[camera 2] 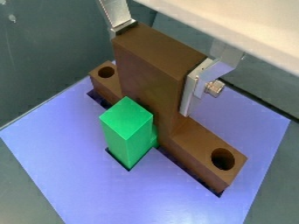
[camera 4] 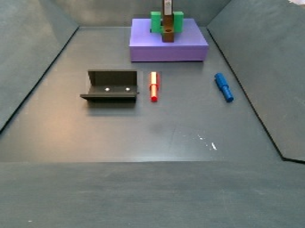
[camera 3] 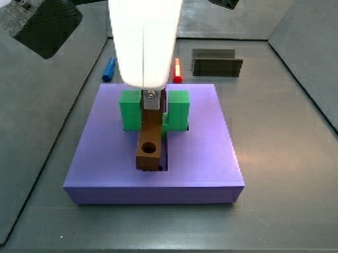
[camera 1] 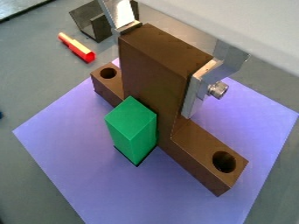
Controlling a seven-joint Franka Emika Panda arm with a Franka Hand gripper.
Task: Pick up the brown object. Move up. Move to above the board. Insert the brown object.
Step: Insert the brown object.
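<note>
Lying at the far end of a dull grey floor [camera 4: 179, 125] walled by low grey panels, the board [camera 4: 169, 46] is seen as a flat purple-blue slab; in a side view it fills the middle of the frame [camera 3: 158, 148]. The brown object [camera 1: 158, 92] is held just above the board with its bar not yet in the lengthwise groove and its thick crosspiece rising upright; round holes show near both ends of the bar in both wrist views [camera 2: 158, 87]. A green block [camera 1: 131, 127] stands on the board touching the near face of the brown piece, and appears again in a side view [camera 3: 132, 111].

The gripper [camera 1: 163, 52] is positioned directly above the board, its flat silver fingers [camera 1: 208, 83] closed against opposite faces of the upright crosspiece, so the claw is clamped on the brown object. In a side view the white arm [camera 3: 142, 40] descends onto the piece [camera 3: 150, 138].

On the bare floor nearer the camera, the fixture [camera 4: 110, 86] is seen to the left, a red marker [camera 4: 154, 86] just beside it, and a blue marker [camera 4: 223, 86] well apart to the right. No legible writing or brand marks can be made out on any surface.
</note>
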